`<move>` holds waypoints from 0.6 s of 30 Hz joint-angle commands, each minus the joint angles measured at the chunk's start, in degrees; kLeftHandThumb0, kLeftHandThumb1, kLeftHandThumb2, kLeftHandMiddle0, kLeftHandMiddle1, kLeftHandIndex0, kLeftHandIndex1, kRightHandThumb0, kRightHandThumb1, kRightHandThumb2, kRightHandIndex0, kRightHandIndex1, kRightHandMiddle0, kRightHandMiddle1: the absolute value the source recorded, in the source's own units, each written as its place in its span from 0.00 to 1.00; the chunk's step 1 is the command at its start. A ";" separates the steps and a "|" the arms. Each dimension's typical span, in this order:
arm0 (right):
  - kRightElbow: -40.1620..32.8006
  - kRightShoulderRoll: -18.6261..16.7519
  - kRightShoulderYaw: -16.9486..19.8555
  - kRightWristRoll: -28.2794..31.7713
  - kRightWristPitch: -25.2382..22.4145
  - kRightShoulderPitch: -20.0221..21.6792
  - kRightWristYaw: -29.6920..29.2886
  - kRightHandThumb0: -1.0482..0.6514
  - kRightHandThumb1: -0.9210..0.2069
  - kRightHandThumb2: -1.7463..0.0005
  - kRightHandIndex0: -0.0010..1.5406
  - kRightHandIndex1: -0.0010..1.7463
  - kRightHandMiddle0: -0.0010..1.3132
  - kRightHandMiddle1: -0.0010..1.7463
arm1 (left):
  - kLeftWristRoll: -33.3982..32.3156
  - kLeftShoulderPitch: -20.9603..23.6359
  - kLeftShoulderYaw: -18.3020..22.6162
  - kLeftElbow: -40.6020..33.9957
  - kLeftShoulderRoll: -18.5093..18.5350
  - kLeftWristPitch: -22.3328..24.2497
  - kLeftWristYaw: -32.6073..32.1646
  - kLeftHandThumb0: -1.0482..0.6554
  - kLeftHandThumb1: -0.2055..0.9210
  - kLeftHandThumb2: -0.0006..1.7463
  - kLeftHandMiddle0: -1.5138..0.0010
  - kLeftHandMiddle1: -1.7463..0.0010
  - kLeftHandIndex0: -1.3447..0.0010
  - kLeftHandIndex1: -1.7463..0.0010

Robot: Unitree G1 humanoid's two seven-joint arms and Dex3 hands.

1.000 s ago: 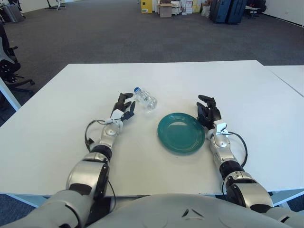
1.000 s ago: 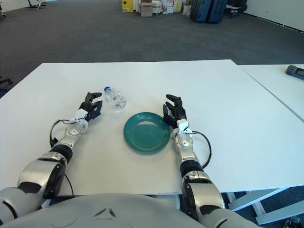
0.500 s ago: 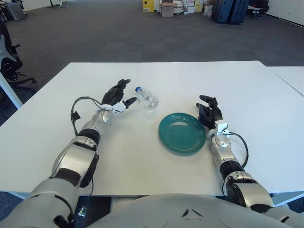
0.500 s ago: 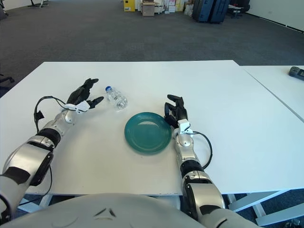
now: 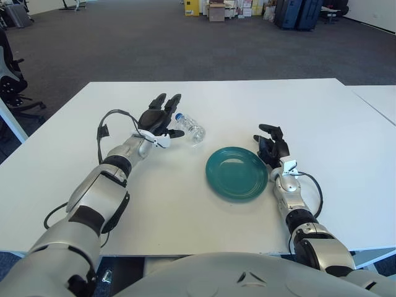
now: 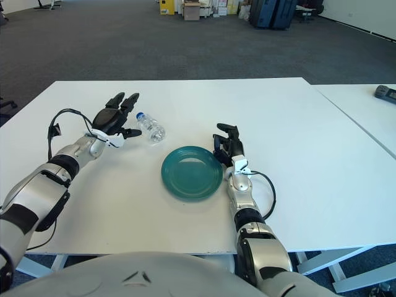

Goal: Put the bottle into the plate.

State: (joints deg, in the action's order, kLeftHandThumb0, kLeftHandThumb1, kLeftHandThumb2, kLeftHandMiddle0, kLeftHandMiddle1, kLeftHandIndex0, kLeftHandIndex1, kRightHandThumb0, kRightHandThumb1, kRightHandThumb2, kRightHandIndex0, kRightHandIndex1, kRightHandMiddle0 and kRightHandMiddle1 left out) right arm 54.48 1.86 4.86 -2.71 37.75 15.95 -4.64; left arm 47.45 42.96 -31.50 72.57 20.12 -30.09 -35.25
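A small clear plastic bottle (image 5: 190,128) with a blue cap lies on its side on the white table (image 5: 322,117), up and to the left of a teal plate (image 5: 236,172). My left hand (image 5: 160,117) is raised just left of the bottle's cap end, fingers spread, holding nothing. In the right eye view that hand (image 6: 118,115) shows close beside the bottle (image 6: 150,127), not touching it. My right hand (image 5: 272,146) shows at the plate's right edge, idle, fingers loosely curled around nothing.
A second white table (image 5: 378,99) adjoins at the right, with a dark device (image 6: 385,92) on it. Grey carpet, an office chair (image 5: 11,83) at far left and stacked boxes and cases (image 5: 247,9) lie beyond.
My left hand has lifted, reached forward and turned right, from beside the bottle's near side to just left of its cap, with fingers spread wider. Bottle, plate and right hand have stayed put.
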 commanded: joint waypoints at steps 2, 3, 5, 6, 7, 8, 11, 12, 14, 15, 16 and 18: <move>2.97 -1.61 -0.11 0.69 -0.11 -4.10 0.74 0.17 0.00 0.61 0.24 0.37 0.00 0.63 | 3.91 3.26 -3.74 0.96 0.35 2.05 -4.11 0.00 1.00 0.17 1.00 1.00 1.00 1.00; 2.96 -1.63 -0.08 0.68 -0.12 -4.08 0.80 0.17 0.00 0.61 0.24 0.37 0.00 0.63 | 4.31 3.48 -4.23 1.15 0.26 2.32 -4.54 0.00 1.00 0.17 1.00 1.00 1.00 1.00; 2.89 -1.65 -0.03 0.65 -0.21 -4.07 0.89 0.17 0.00 0.61 0.24 0.37 0.00 0.63 | 5.16 3.87 -5.28 1.59 -0.04 2.93 -5.56 0.00 1.00 0.18 1.00 1.00 1.00 1.00; 2.85 -1.65 -0.03 0.65 -0.27 -4.07 0.92 0.17 0.00 0.61 0.24 0.37 0.00 0.63 | 5.59 4.06 -5.81 1.81 -0.20 3.26 -6.08 0.00 1.00 0.20 1.00 1.00 1.00 1.00; 2.79 -1.65 -0.02 0.64 -0.33 -4.08 0.94 0.17 0.00 0.61 0.24 0.37 0.00 0.63 | 6.11 4.24 -6.47 2.14 -0.50 3.74 -6.66 0.00 1.00 0.21 1.00 1.00 1.00 1.00; 2.72 -1.64 0.00 0.66 -0.42 -4.09 0.98 0.17 0.00 0.61 0.24 0.37 0.00 0.63 | 6.80 4.40 -7.26 2.63 -0.95 4.35 -7.30 0.00 1.00 0.21 1.00 1.00 1.00 1.00; 2.66 -1.58 0.07 0.76 -0.56 -4.10 1.16 0.17 0.00 0.61 0.24 0.38 0.00 0.63 | 8.03 4.62 -8.88 3.49 -1.47 4.91 -8.67 0.00 1.00 0.27 0.98 0.99 0.97 0.99; 2.67 -1.55 0.11 0.81 -0.59 -4.10 1.26 0.18 0.00 0.60 0.24 0.38 0.00 0.63 | 8.40 4.67 -9.41 3.65 -1.45 4.81 -9.13 0.00 1.00 0.29 0.98 0.99 0.97 0.98; 2.73 -1.48 0.22 1.05 -0.57 -4.09 1.65 0.18 0.00 0.60 0.24 0.38 0.00 0.63 | 9.44 4.87 -10.70 3.96 -1.44 4.55 -9.91 0.00 1.00 0.32 0.97 0.99 0.96 0.97; 2.66 -1.50 0.23 1.12 -0.51 -4.17 1.76 0.18 0.00 0.60 0.24 0.38 0.00 0.63 | 9.69 4.93 -11.12 4.06 -1.42 4.44 -10.15 0.00 1.00 0.33 0.97 0.99 0.97 0.95; 2.66 -1.56 0.31 1.31 -0.28 -4.25 1.95 0.18 0.00 0.60 0.25 0.39 0.00 0.63 | 10.11 5.08 -11.71 4.18 -1.39 4.20 -10.15 0.00 1.00 0.35 0.96 0.99 0.98 0.92; 2.68 -1.68 0.46 1.62 0.17 -4.36 2.20 0.19 0.00 0.60 0.25 0.39 0.00 0.63 | 10.66 5.32 -12.55 4.41 -1.40 3.85 -9.73 0.00 1.00 0.38 0.95 0.99 0.99 0.88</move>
State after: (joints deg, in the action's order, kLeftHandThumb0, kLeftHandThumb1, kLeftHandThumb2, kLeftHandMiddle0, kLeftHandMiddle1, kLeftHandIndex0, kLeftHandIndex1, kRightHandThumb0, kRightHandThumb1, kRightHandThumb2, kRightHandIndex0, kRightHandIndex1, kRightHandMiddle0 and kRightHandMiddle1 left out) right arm 54.40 1.79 5.15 -1.82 37.92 15.91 -2.86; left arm 56.98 46.42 -42.69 76.29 18.37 -25.95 -44.64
